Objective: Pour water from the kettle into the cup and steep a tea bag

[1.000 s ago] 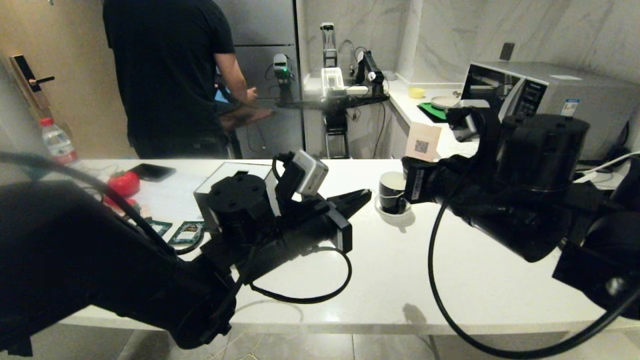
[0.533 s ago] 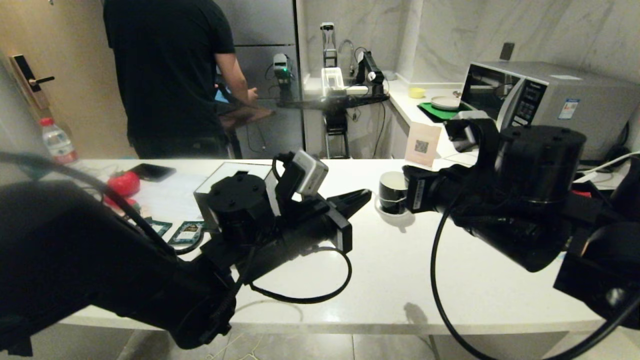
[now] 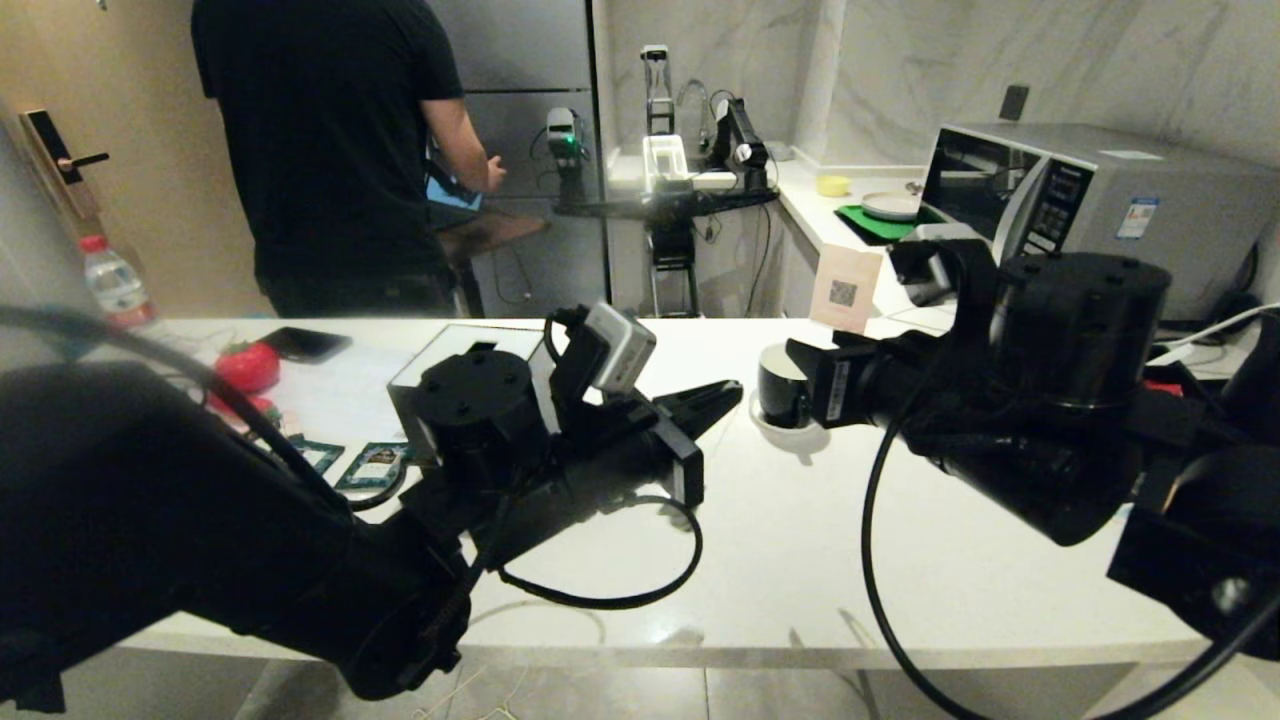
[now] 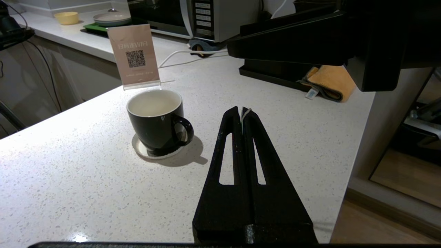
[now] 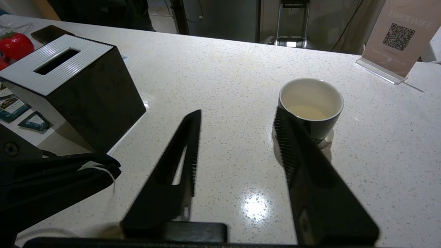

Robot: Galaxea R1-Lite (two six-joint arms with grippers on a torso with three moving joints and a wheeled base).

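From my seat the cup [image 5: 311, 106] sat on its saucer [image 4: 141, 151] at 12 o'clock, tissue box [image 5: 65, 86] at 10. Right gripper [image 5: 237, 137] was spread wide beside it; left gripper [image 4: 241, 113] pinched a white string [image 4: 245, 112].

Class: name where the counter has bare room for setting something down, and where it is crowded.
Bare: the counter between the cup and the tissue box, and its near edge. Crowded: left of the box, with sachets, a phone and red objects.

A kitchen was indicated; a microwave [image 3: 1080, 200] was set on the white counter [image 3: 800, 540]; marble-clad walls [image 3: 900, 70] and a faucet [image 3: 692, 95] were seen behind.
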